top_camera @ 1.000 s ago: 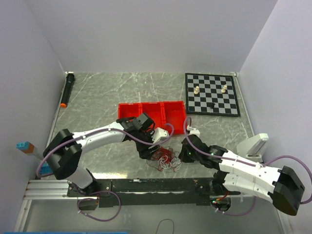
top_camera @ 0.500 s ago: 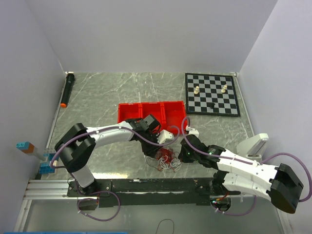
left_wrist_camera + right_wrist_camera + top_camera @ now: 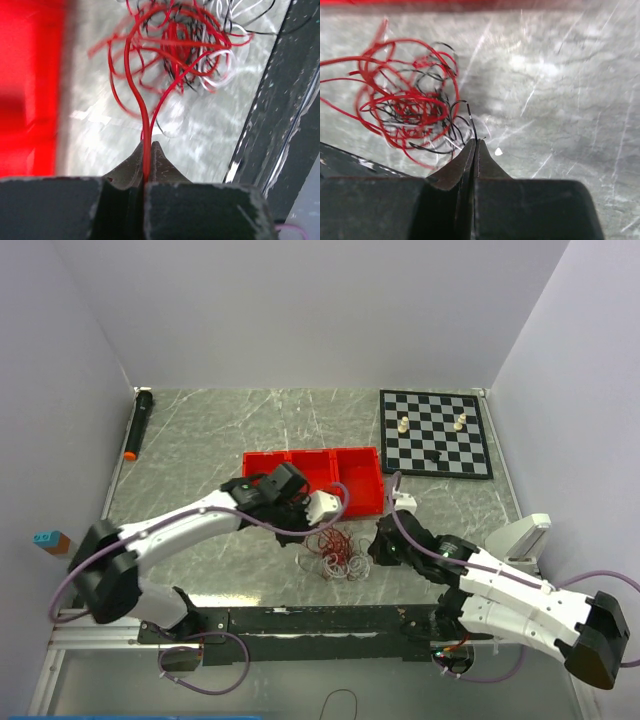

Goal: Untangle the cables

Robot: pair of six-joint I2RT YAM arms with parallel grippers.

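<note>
- Wrist views: left gripper [image 3: 146, 150] pinches a red strand of the cables [image 3: 172, 40]; right gripper [image 3: 474, 145] clamps a black one.
- Tangle lies between both grippers (near the red tray [image 3: 310, 452]).
- Draw apart slowly, lest knots tighten.

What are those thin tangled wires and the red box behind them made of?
The tangled thin red, white and black cables look like plastic-coated wire: glossy, holding springy loops. The red compartmented tray seems moulded plastic, uniformly coloured with a slight sheen.
</note>
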